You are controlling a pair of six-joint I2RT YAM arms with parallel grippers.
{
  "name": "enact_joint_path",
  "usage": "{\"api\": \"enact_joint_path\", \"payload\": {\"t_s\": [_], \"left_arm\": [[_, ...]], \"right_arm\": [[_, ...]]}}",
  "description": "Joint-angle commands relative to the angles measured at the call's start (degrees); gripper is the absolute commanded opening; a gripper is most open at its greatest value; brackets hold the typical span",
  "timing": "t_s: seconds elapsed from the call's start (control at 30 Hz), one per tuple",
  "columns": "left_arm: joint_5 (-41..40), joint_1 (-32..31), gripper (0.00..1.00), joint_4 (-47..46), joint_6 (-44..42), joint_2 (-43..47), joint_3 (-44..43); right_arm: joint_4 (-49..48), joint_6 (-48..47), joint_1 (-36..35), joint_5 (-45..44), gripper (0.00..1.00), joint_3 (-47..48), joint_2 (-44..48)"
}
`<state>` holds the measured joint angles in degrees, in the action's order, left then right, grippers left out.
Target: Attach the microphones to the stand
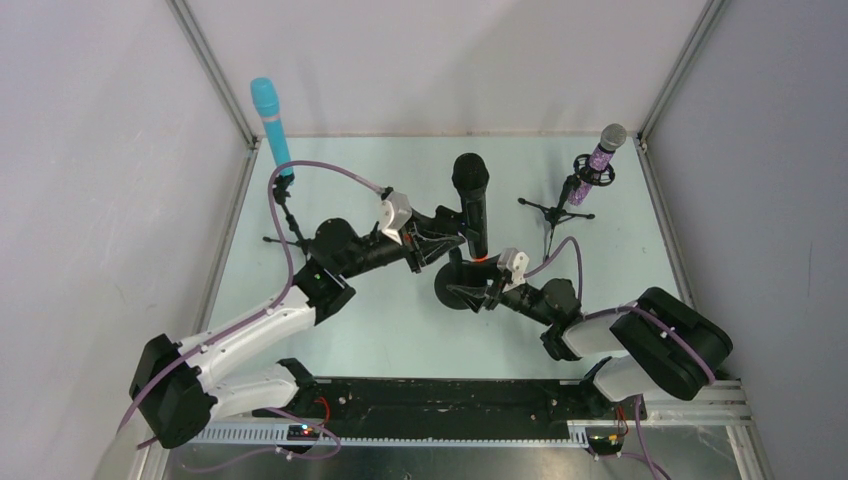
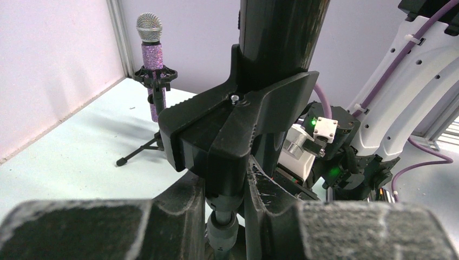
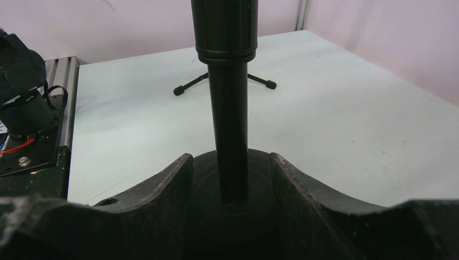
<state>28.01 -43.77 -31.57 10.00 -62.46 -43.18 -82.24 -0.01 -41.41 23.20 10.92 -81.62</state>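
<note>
A long black microphone (image 1: 472,200) with an orange ring stands upright in the clip (image 2: 238,124) of the round-based stand (image 1: 455,290) at mid-table. My left gripper (image 2: 227,187) is shut on the stand's neck just under that clip; the top view shows this gripper (image 1: 442,245) left of the microphone. My right gripper (image 3: 231,162) is open, its jaws on either side of the stand's pole (image 3: 230,124) just above the round base, with gaps on both sides. The light blue microphone (image 1: 270,120) and the purple glittery one (image 1: 605,150) each sit on a tripod stand.
The blue microphone's tripod (image 1: 285,235) stands at the back left, with its legs (image 3: 224,81) showing behind the pole. The purple microphone's tripod (image 1: 560,210) is at the back right. Walls close the table on three sides. A black rail (image 1: 440,400) runs along the near edge.
</note>
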Motion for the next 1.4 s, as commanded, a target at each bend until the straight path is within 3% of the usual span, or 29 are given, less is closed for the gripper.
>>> {"api": "enact_joint_path", "payload": {"t_s": [0.0,0.63,1.0,1.13,1.37], "left_arm": [[-1.17,-0.28,0.00,-13.26,-0.09,4.83,-7.44],[-2.08,-0.31,0.00,-12.73,-2.83,5.76,-12.09],[-2.31,-0.35,0.00,-9.76,-5.22,6.47,-9.55],[-2.82,-0.28,0.00,-8.03,-6.67,6.82,-8.48],[-3.64,-0.28,0.00,-6.49,-8.33,6.19,-6.15]], "right_arm": [[0.55,-0.47,-0.31,0.84,0.57,-1.41,-1.93],[4.03,-4.68,-3.42,-1.96,0.56,-3.02,-2.09],[3.63,-1.68,-2.82,-2.81,0.63,-2.10,1.81],[6.05,-0.81,-2.32,-2.66,0.70,-1.01,5.67],[18.80,-2.90,-2.09,-4.79,0.98,1.50,18.06]]}}
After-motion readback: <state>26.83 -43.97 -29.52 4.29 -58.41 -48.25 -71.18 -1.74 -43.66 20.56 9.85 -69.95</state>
